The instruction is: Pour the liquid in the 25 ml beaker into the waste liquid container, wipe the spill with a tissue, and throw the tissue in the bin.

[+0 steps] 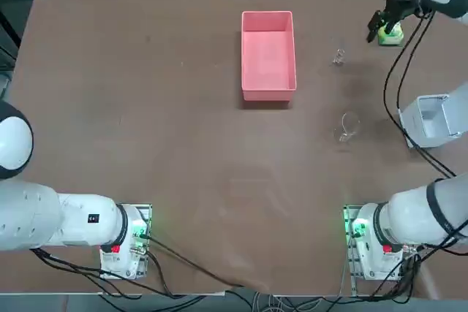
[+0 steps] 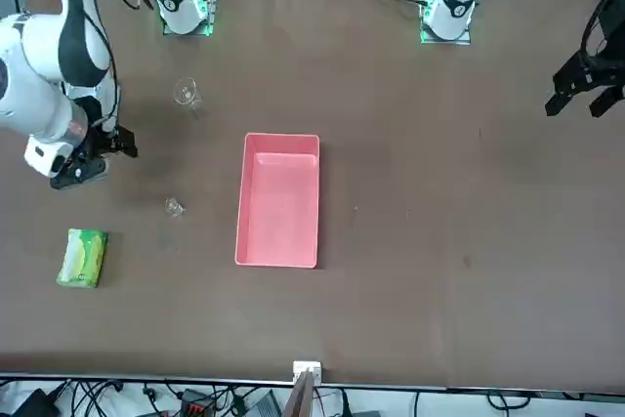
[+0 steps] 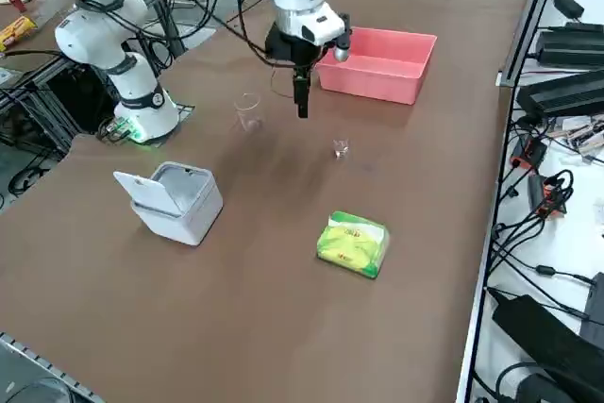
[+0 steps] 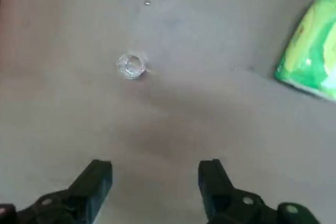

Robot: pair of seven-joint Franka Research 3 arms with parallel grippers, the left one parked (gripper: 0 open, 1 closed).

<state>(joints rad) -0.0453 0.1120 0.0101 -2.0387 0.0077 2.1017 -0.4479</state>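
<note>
The tiny clear 25 ml beaker [image 1: 338, 57] [image 3: 341, 148] [image 4: 130, 66] [image 2: 174, 207] stands upright on the brown table, right of the pink waste liquid container [image 1: 268, 85] [image 3: 408, 92] [image 2: 279, 258]. My right gripper [image 3: 302, 106] [image 4: 155, 179] [image 1: 374, 32] hangs open above the table, a short way from the beaker, with nothing between its fingers. Beside it lies a yellow-green tissue pack [image 3: 353, 243] [image 4: 312, 69] [image 2: 82, 258]; the tissue itself is hidden in the pack. The pale grey bin [image 1: 435, 118] [image 3: 175, 200] stands with its lid raised near the table's right edge.
A larger clear beaker [image 1: 348, 127] [image 3: 248, 110] [image 2: 186, 93] stands between the small one and my right arm's base. Cables hang from the arm over the table's right side. Bare table stretches left of the pink container.
</note>
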